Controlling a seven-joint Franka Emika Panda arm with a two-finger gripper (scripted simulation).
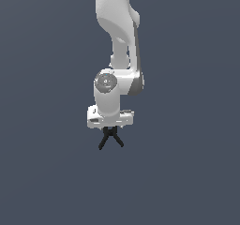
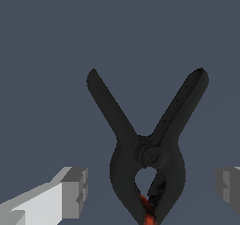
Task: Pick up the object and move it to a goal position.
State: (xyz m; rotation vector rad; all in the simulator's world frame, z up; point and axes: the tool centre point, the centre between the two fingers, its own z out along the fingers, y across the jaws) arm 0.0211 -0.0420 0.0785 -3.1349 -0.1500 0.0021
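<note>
The object is a small black clamp (image 1: 110,138) with two splayed legs and a red tip. In the exterior view it shows just below the white hand of my gripper (image 1: 110,128). In the wrist view the clamp (image 2: 150,144) lies between the two grey fingertips (image 2: 75,191), its legs spreading away from the camera and its red tip at the picture's edge. My gripper (image 2: 151,187) is open. Both fingers stand well apart from the clamp, with a gap on each side. I cannot tell whether the clamp rests on the surface.
The plain dark grey surface (image 1: 47,172) fills both views. The white arm (image 1: 117,27) rises straight above the hand in the exterior view. No goal marker shows.
</note>
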